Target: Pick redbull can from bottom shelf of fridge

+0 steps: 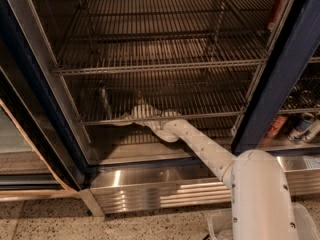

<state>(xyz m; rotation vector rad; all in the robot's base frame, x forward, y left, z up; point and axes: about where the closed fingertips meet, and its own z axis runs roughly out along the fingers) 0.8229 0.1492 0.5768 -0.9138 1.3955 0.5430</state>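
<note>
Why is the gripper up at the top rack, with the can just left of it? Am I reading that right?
No: the gripper is down at the bottom shelf, not up top, per the camera view. The redbull can does stand just left of it.

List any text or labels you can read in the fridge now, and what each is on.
None is readable.
The redbull can on the bottom shelf: markings too dim.
The cans in the right-hand compartment: print too blurred.
The gripper, over the bottom shelf right of the redbull can: no lettering shows.
</note>
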